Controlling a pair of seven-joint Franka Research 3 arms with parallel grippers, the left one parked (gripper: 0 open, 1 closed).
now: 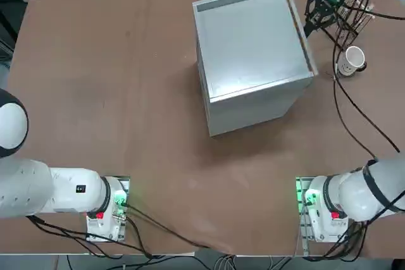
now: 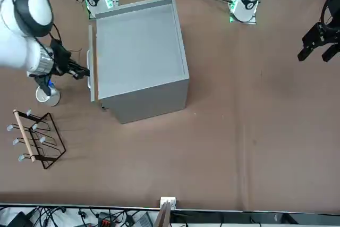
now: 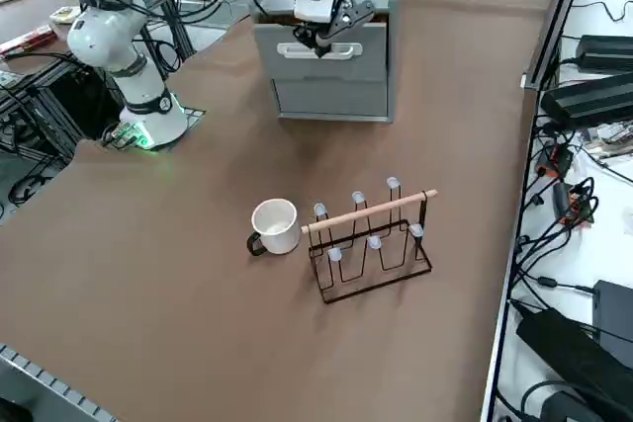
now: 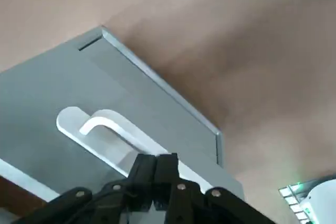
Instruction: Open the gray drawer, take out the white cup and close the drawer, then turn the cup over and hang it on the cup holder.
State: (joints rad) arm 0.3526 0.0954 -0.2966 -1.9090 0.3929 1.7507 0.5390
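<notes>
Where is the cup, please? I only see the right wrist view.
Observer: The cup stands mouth up on the table, beside the holder.
Operator: Thanks. My right pincer is shut at the handle; is the drawer fully closed?
Observer: Not quite. From above, a wooden strip of the drawer shows past the box.
Operator: Is anything hanging on the holder?
Observer: No, its pegs are bare.

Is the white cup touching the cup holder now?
Apart. The right side view shows brown table between the white cup and the cup holder.
</notes>
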